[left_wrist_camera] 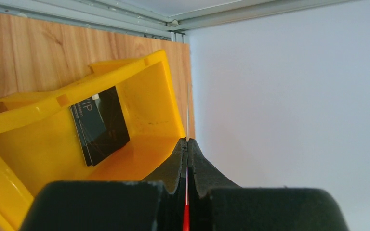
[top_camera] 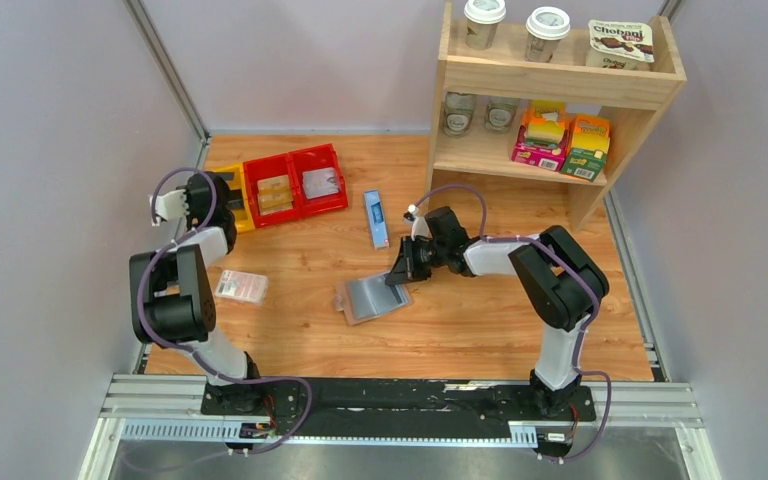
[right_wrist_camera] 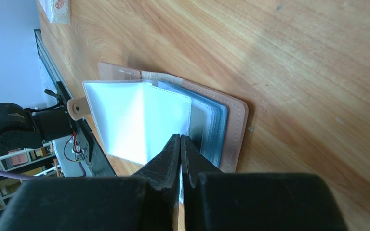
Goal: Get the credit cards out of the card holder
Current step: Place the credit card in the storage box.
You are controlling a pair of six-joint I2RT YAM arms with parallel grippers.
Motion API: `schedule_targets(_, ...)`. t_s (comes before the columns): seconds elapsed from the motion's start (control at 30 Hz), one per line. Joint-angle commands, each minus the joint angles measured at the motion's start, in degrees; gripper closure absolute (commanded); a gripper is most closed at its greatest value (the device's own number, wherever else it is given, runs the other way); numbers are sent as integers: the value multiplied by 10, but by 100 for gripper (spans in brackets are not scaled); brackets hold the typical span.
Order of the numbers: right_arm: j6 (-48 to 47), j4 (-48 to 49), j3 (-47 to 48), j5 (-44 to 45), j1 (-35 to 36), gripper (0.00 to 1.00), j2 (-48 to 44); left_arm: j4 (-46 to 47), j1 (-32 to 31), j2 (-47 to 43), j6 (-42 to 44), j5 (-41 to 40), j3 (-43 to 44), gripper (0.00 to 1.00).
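The card holder [top_camera: 372, 298] lies open on the table, tan outside with a snap tab, pale blue pages inside; the right wrist view shows it too [right_wrist_camera: 139, 120]. My right gripper [top_camera: 400, 275] [right_wrist_camera: 180, 138] is shut on the edge of one of its pale pages, with a dark card [right_wrist_camera: 197, 129] showing in a slot beside the tips. My left gripper [top_camera: 184, 205] [left_wrist_camera: 187, 142] is shut on a thin card [left_wrist_camera: 188, 115], seen edge-on, held beside the yellow bin [left_wrist_camera: 139, 159]. Black credit cards [left_wrist_camera: 99, 125] lean inside that bin.
Two red bins [top_camera: 295, 185] stand next to the yellow bin [top_camera: 240, 208]. A long narrow blue box [top_camera: 377, 218] lies behind the holder. A pink-and-white packet [top_camera: 241, 287] lies at the left. A wooden shelf [top_camera: 560, 90] with cups and boxes stands at the back right.
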Motion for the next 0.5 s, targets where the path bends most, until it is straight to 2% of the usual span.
schedule_targets(0.0, -36, -59, -7, 54, -15, 94, 22, -10, 4, 42, -49, -7, 48, 100)
schedule_targets(0.47, -31, -49, -9, 44, -23, 94, 30, -85, 4, 99, -70, -33, 81, 100)
